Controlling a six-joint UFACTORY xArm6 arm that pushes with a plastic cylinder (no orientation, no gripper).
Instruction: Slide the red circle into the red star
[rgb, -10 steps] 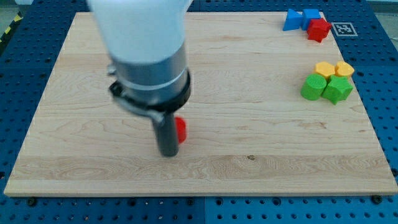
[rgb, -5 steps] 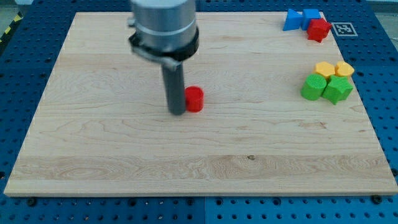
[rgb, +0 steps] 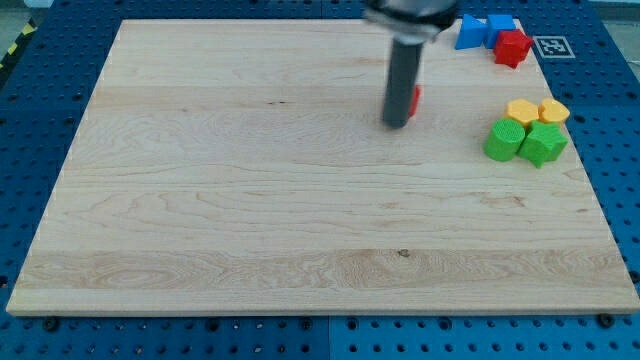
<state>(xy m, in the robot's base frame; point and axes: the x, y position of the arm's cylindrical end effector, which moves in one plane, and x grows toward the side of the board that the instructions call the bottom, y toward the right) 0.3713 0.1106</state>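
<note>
The red circle (rgb: 415, 99) is mostly hidden behind my rod; only a thin red sliver shows at the rod's right side. My tip (rgb: 396, 125) rests on the board just left of and touching the red circle. The red star (rgb: 514, 47) sits at the view's top right corner, well to the right of and above the circle. The rod looks motion-blurred.
Two blue blocks (rgb: 484, 30) lie just left of the red star. Two yellow blocks (rgb: 536, 110) and two green blocks (rgb: 524, 141) cluster at the view's right edge. The wooden board (rgb: 200, 200) lies on a blue perforated table.
My tip has pushed the red circle up and to the right, from the board's lower middle left to the upper right of centre, closer to the red star.
</note>
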